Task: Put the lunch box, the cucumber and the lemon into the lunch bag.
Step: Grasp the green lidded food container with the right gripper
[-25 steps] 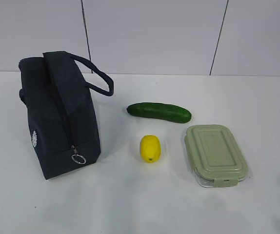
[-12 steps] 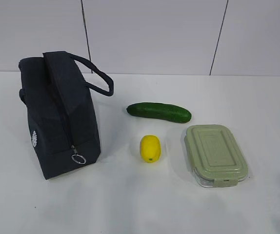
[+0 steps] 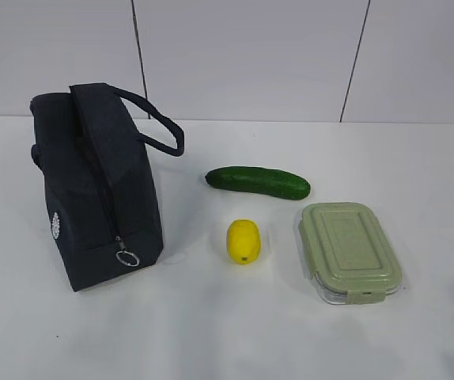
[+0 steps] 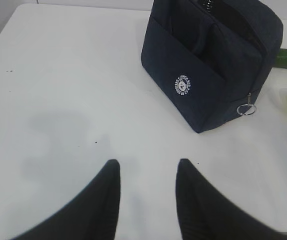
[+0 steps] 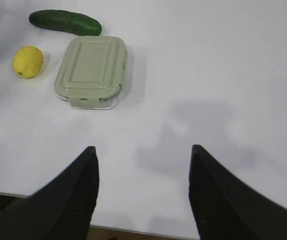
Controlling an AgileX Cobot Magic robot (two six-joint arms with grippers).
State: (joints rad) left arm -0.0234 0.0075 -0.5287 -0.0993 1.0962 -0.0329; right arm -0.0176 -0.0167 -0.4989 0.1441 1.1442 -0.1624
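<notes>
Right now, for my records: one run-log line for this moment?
stage: not started | lunch bag: unzipped | lemon, cucumber, lunch box: on table | left pincer, right pincer: open, empty

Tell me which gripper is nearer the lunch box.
Right. The right gripper hovers open just short of the lunch box; the left gripper faces the lunch bag, which stands to the left of the lemon.

Lighting: bright, even, diffuse overhead.
Soft faint shadows on white table (image 3: 211, 332); wrist views' near edges blurred.
</notes>
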